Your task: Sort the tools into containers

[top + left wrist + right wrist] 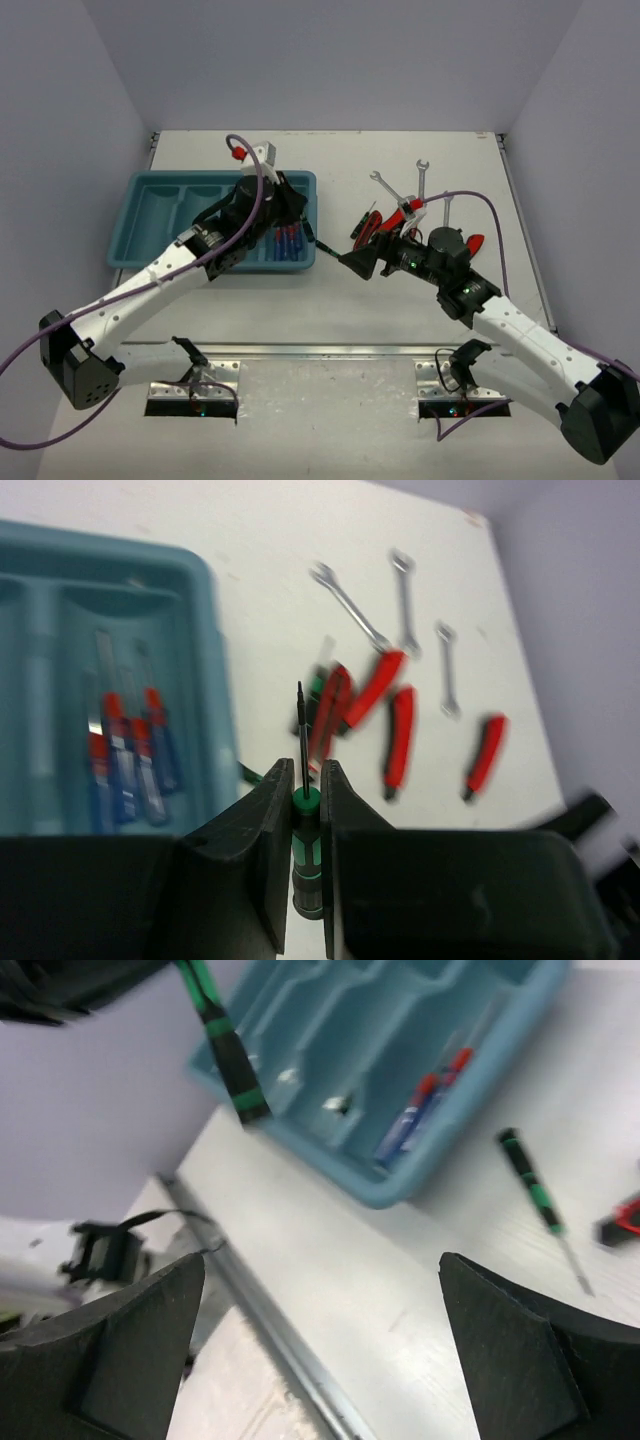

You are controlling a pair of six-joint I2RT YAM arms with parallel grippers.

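- Only the left wrist view shows the grip close up. The left gripper [305, 780] is clamped on a black-and-green-handled screwdriver [306, 830], whose thin shaft points to 12 o'clock. In the top view the screwdriver's handle sticks out of the gripper.
- The same view shows three silver open-end wrenches [350, 605] and red-handled pliers [375, 685] on the white table [270, 540], at 1 to 2 o'clock from the fingers.
- At 9 to 10 o'clock is the teal-blue plastic tray [205, 630]. Thin blue/red-handled screwdrivers [130, 750] lie in the compartment nearest its right wall.
- Only the right wrist view shows a second black-and-green screwdriver [530, 1185], lying on the table a short way from the tray, at 4 o'clock from it. The held screwdriver crosses that frame at 11 o'clock.
- The right gripper [322, 1270] has its fingers wide apart, holding and touching nothing.
- From above, the left gripper hangs over the tray's right end. The right gripper sits at 3 o'clock from the tray, between it and the loose tools.
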